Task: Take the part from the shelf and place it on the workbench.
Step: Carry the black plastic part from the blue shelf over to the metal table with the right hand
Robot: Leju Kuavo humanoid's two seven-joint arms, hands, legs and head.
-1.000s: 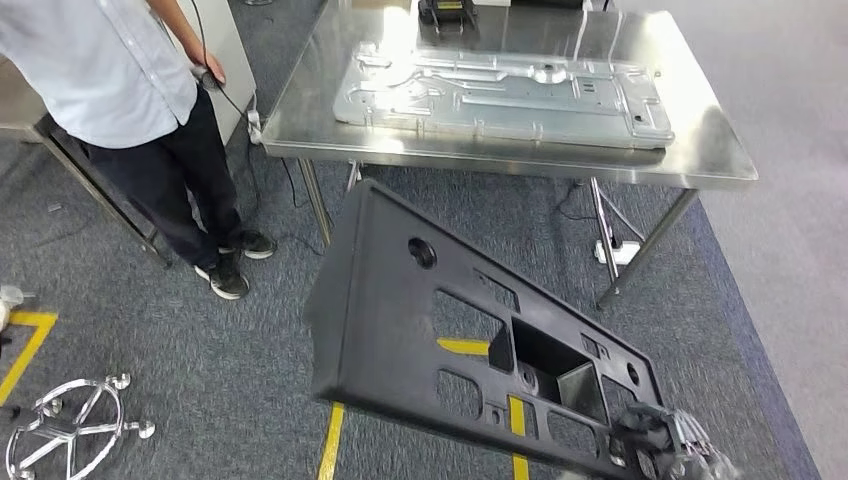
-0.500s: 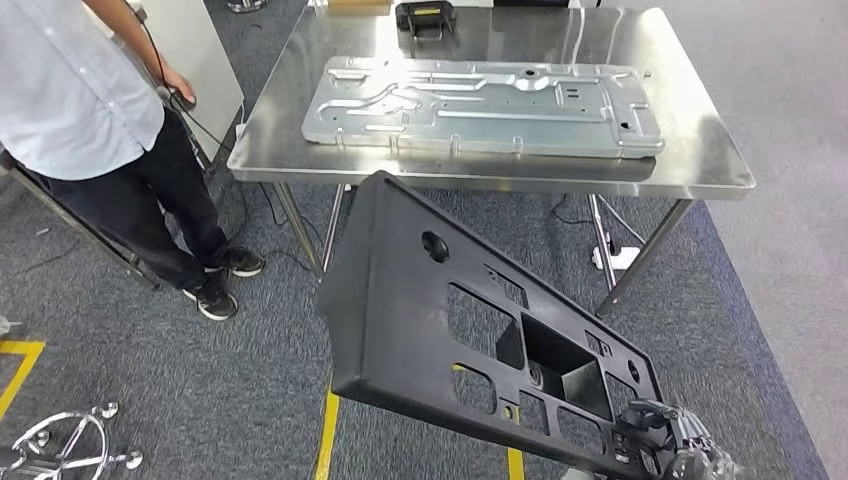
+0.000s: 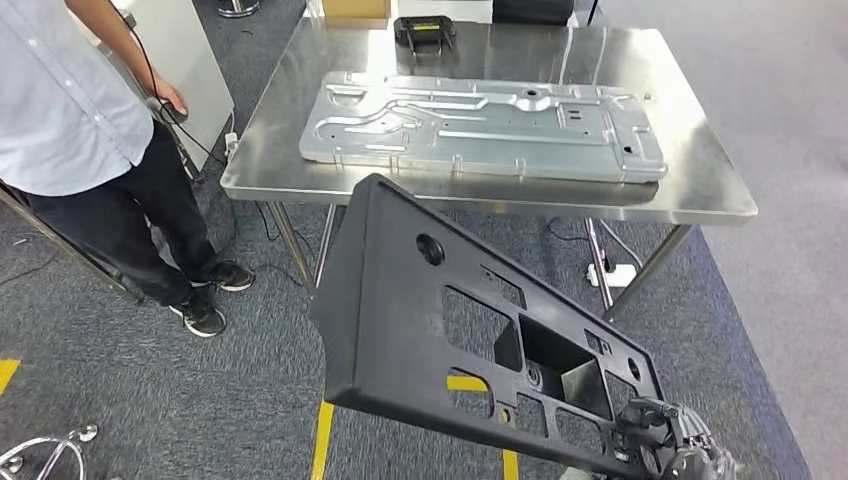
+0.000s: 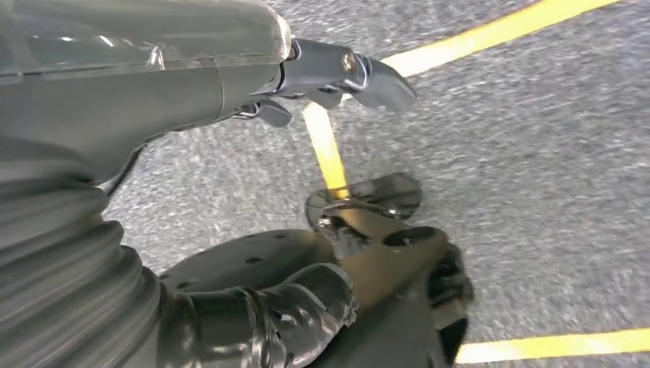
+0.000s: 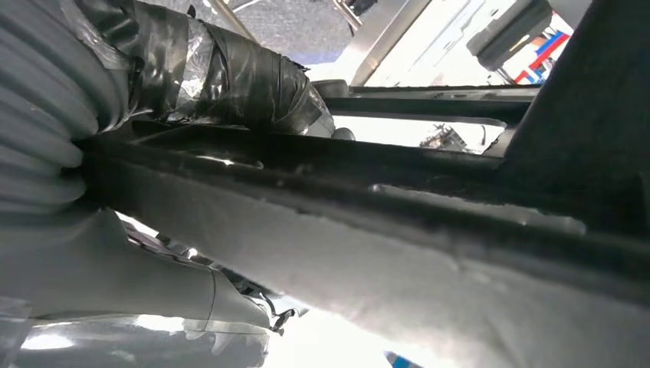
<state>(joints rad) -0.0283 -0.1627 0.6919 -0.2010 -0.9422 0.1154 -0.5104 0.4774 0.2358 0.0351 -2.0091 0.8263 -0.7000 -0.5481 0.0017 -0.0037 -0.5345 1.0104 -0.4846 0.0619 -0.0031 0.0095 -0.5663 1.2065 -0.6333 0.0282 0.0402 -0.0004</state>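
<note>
**Robot carried black panel toward steel worktop**

A person in a pale blue shirt (image 3: 70, 100) and dark trousers stood at the far left of the head view, one hand resting near a white cabinet (image 3: 185, 60), feet on grey carpet (image 3: 150, 400). Strips of yellow floor tape (image 3: 322, 445) ran across the carpet below.

At centre, the black plastic panel (image 3: 400, 310), the task's part, hung tilted in the air in front of the stainless-steel worktop (image 3: 700, 170), its upper corner overlapping the worktop's near edge in the picture and its lower end dropping toward the right. Cut-outs and a round hole pierced its face. It had not been set down. On the worktop lay a long stamped sheet-metal plate (image 3: 480, 125), and at the far edge a small black device (image 3: 425, 32).

At lower right, the right robot hand (image 3: 665, 445) gripped the panel's lower corner; in the right wrist view the thumb and fingers (image 5: 222, 73) were wrapped around the panel's edge.

The left robot hand (image 4: 253, 115) hung over the carpet and tape in the left wrist view, fingers (image 4: 368, 77) extended and apart, holding nothing.
</note>
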